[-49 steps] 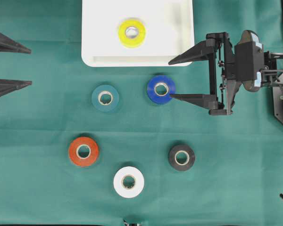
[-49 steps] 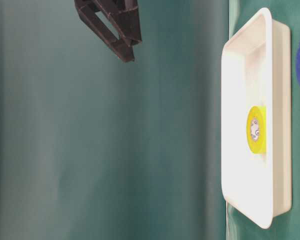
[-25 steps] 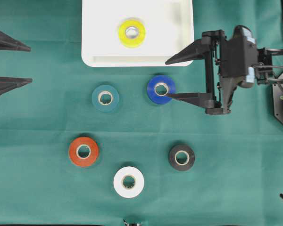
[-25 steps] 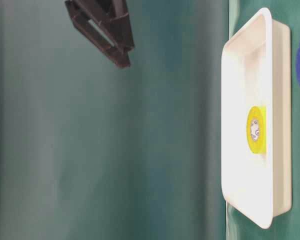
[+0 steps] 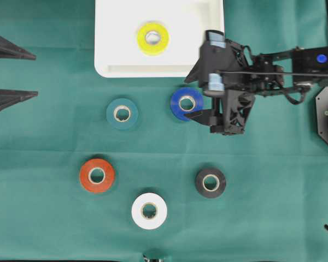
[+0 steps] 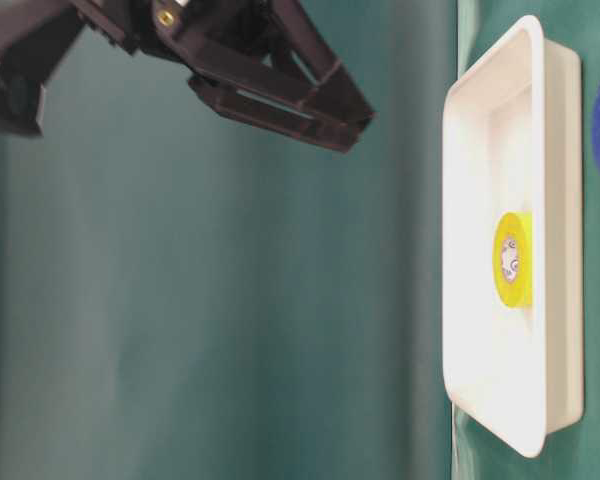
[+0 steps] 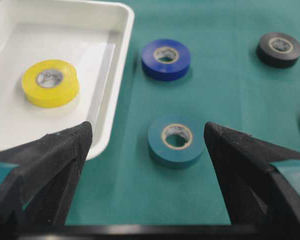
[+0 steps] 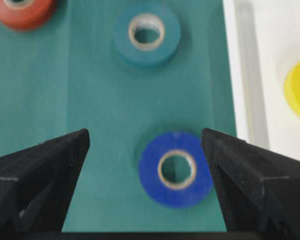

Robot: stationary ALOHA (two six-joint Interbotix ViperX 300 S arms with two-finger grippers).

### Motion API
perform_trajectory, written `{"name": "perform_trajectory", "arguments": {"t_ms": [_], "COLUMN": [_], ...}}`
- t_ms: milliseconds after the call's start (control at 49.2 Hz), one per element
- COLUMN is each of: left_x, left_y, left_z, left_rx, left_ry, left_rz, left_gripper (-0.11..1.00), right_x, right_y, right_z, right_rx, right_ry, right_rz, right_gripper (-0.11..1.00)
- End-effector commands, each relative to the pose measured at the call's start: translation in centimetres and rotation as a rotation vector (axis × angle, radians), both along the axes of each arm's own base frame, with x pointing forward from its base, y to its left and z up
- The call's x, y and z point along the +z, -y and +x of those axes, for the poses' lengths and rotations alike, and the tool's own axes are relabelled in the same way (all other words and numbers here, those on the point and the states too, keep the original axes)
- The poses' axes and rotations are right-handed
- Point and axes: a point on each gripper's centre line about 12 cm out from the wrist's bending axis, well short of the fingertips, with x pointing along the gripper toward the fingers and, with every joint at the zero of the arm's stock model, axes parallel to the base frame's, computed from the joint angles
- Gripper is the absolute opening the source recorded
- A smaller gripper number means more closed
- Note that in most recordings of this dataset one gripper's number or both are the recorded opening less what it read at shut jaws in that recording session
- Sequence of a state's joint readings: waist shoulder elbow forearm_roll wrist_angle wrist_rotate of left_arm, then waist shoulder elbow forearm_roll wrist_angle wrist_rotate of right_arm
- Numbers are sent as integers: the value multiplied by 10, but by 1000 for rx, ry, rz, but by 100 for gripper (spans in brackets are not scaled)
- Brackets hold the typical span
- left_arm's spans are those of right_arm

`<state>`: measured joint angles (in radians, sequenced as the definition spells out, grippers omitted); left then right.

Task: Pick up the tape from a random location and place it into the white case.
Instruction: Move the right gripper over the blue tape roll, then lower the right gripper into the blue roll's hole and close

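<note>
The white case (image 5: 153, 71) lies at the top middle with a yellow tape (image 5: 152, 38) inside it. A blue tape (image 5: 181, 103) lies flat on the green cloth just below the case. My right gripper (image 5: 187, 97) hangs open above it, pointing down, one finger on each side of the roll. In the right wrist view the blue tape (image 8: 176, 169) shows between the spread fingers of that gripper (image 8: 145, 135), nearer the right one. My left gripper (image 5: 36, 76) stays open at the left edge, holding nothing. A teal tape (image 7: 176, 140) lies ahead of the left gripper (image 7: 146, 131).
Other rolls lie loose on the cloth: teal tape (image 5: 122, 113), red tape (image 5: 97, 175), white tape (image 5: 149, 210), black tape (image 5: 210, 182). The right arm (image 5: 273, 68) reaches in from the right edge. The case rim (image 8: 240, 75) runs close beside the blue roll.
The right gripper has moved left and tipped downward, ending over the blue tape with its jaws still wide. The left gripper and all the rolls have not moved.
</note>
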<state>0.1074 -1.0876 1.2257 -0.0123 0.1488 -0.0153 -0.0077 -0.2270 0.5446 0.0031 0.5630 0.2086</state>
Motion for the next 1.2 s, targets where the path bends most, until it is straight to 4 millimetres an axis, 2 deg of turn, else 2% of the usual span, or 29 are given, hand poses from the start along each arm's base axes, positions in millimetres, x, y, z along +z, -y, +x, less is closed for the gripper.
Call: {"name": "perform_trajectory", "arguments": {"t_ms": [0,264,934,1178], "left_x": [3,2,1,-1], "left_y": [-1,-2,-5,-5], "left_z": [2,2,2,1], "left_rx": [4,8,28,28], "left_ry": [3,2,-7,-10], "left_rz": [-3,-3,-4,-4], "left_gripper": [98,98,98,98], "right_x": [13,8,10,1], "right_y": [-2,-7,-11,-11], "right_z": [6,9,14,15], "right_rx": [-6,-15,-16,-17], "right_ry": [-15,-164,-165,-188], "right_rz": [12,29,37,36], "right_gripper": [91,91,91,91]}}
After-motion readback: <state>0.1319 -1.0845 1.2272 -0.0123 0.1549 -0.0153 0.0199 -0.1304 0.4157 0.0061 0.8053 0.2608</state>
